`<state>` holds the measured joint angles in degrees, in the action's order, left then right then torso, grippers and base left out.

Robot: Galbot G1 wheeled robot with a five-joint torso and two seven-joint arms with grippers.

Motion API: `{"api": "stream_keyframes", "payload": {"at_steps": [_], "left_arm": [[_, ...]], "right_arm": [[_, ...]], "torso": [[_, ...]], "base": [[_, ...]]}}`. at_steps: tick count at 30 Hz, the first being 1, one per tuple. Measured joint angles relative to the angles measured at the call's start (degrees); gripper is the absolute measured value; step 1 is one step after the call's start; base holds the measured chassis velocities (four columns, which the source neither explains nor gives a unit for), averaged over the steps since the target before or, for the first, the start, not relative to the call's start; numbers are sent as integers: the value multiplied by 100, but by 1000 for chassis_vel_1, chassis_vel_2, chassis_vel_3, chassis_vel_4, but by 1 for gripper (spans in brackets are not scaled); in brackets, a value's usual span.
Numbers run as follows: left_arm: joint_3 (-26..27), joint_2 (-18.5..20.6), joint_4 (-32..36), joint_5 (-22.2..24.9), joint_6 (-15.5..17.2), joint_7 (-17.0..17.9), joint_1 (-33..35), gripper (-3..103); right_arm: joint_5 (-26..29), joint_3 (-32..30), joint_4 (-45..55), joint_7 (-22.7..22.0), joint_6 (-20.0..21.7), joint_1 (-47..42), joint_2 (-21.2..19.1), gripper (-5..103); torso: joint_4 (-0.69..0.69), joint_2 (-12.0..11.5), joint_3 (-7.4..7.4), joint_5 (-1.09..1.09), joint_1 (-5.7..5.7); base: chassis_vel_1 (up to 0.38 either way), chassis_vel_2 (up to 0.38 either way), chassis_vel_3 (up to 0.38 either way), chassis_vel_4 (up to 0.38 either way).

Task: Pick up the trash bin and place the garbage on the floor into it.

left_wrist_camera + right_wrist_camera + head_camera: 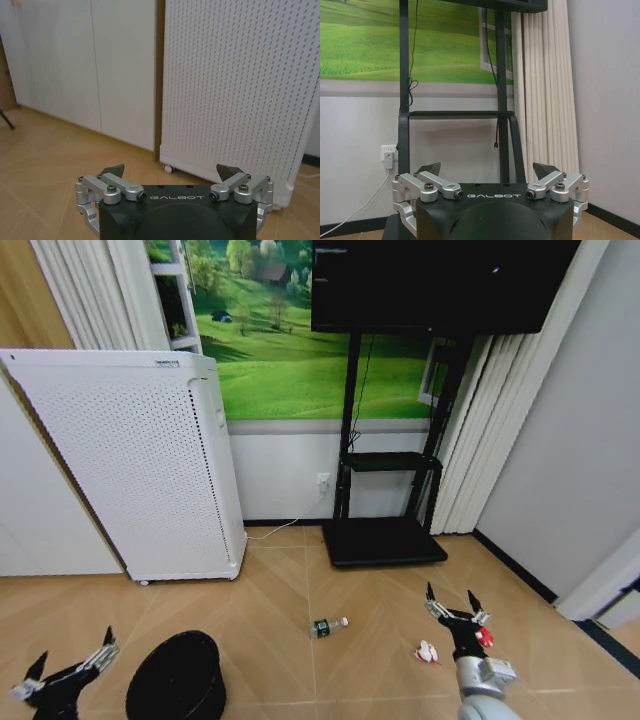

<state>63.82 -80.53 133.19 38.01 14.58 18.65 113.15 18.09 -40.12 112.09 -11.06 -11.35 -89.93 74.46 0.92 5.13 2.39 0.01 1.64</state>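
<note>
The round black trash bin [178, 677] stands on the parquet floor [270, 600] at the lower left of the head view. My left gripper [72, 657] hovers just left of it, open and empty. The garbage lies farther right: a small clear bottle with a green label [328, 626], a crumpled white-and-red wrapper [427, 652] and a small red wrapper [485, 637]. My right gripper [451, 602] hangs open between and above the two wrappers, holding nothing. The wrist views show each gripper, left [171, 171] and right [487, 168], with jaws spread.
A tall white perforated appliance [140, 460] stands on wheels at the left against the wall. A black TV stand [385, 540] with a flat base sits in the middle back, cables trailing to a wall socket. Curtains and a grey wall close the right side.
</note>
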Motion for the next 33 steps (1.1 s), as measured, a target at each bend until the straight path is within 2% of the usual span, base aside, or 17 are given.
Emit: {"api": "stream_keyframes", "payload": {"at_steps": [1,3,4,6,7,9,12,22,24,33], "left_arm": [[0,0,0,0,0,0,0,100],[22,105,-198,470,351,118,88,100],[22,105,-198,470,351,118,88,100],[-74,198,-470,995,762,283,98,100],[-74,198,-470,995,762,283,98,100],[-256,211,-785,1337,1029,423,95,100],[-353,201,-990,1541,1202,491,31,100],[-393,388,-1180,1714,1405,379,-404,100],[-434,480,-1229,1804,1556,431,-512,100],[-716,664,-1706,1815,1723,593,-977,100]], "right_arm": [[0,0,0,0,0,0,0,100],[7,10,-25,0,-1,20,-4,100],[7,10,-25,0,-1,20,-4,100],[19,11,-38,1,-4,23,-16,100],[19,11,-38,1,-4,23,-16,100],[44,5,-46,3,-7,25,-28,100],[75,-9,-47,4,-8,27,-37,100],[179,-33,-32,23,-21,-26,-152,100],[187,-35,-20,23,-22,-34,-117,100],[163,12,31,23,-22,-99,-50,100]], "torso": [[0,0,0,0,0],[1,7,5,-1,1],[1,7,5,-1,1],[1,14,10,-2,3],[1,14,10,-2,3],[1,20,15,-3,5],[0,24,19,-3,6],[1,36,28,-1,9],[1,38,31,-1,9],[1,44,35,-2,11]], "base": [[0,0,0,0],[0,0,0,0],[0,0,0,0],[0,0,0,0],[0,0,0,0],[0,0,0,0],[0,0,0,0],[0,0,0,0],[0,0,0,0],[0,0,0,0]]}}
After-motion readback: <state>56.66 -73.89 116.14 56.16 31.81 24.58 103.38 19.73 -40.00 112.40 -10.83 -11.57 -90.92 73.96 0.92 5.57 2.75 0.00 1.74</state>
